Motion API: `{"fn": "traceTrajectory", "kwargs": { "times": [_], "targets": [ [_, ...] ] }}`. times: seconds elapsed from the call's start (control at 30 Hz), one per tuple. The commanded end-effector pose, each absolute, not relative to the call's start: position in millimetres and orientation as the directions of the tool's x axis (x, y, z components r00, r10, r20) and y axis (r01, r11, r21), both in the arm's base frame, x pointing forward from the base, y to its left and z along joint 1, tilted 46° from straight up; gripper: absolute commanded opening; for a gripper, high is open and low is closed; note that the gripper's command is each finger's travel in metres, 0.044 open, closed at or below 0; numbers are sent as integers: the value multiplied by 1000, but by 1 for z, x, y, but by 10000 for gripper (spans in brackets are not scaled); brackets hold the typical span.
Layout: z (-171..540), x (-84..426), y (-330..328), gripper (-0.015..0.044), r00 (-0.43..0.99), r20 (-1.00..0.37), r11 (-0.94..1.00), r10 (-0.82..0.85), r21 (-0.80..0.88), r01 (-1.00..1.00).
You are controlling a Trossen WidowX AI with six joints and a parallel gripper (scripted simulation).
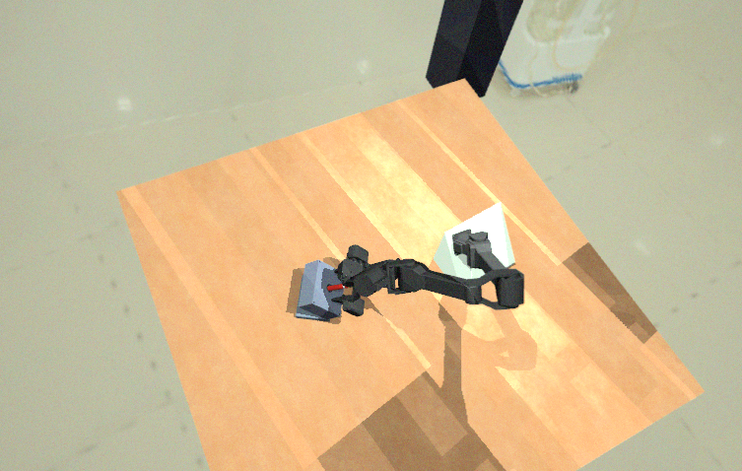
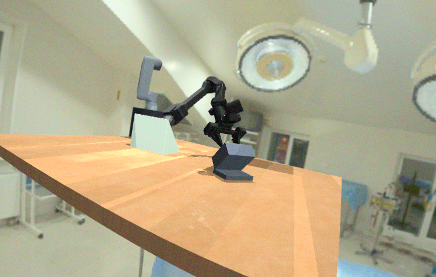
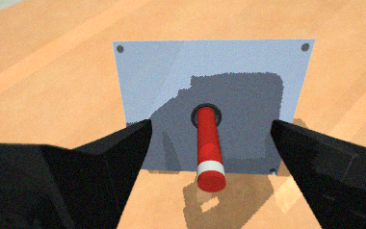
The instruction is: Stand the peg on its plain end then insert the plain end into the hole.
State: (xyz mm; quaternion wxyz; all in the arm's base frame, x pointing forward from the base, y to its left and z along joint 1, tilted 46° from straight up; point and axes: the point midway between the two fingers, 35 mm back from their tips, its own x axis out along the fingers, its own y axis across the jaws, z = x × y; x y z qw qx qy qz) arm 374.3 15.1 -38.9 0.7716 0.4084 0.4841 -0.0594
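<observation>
Black jointed robot arm (image 1: 446,282) (image 2: 194,99), arched over the table, its wrist bent downward toward the sloped panel. The gripper (image 1: 348,291) (image 2: 229,144) (image 3: 210,126) is wide open just above the panel, its two dark fingers well apart, holding nothing.

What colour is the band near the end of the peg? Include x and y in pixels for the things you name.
White, on the red peg (image 1: 334,287) (image 3: 209,139); it shows best in the wrist view.

You have a slim red cylindrical peg (image 1: 334,287) (image 2: 227,141) (image 3: 208,139) with a white band near its outer end. It stands tilted in the dark-rimmed round hole (image 3: 196,121) of a blue-grey sloped panel (image 1: 316,286) (image 2: 237,155) (image 3: 158,67), banded end sticking out. You see dark dots at the panel's visible corners; its block rests on the worktop (image 1: 256,245) (image 2: 178,185) (image 3: 52,63).
</observation>
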Motion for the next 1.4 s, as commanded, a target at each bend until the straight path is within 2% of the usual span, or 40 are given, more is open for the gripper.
{"fn": "traceTrajectory", "kwargs": {
  "times": [0.0,1.37],
  "targets": [
    [-35,372,14,440,526,-795,661,303,573,485],
    [6,352,-4,440,531,-794,660,296,571,488]
  ]
}}
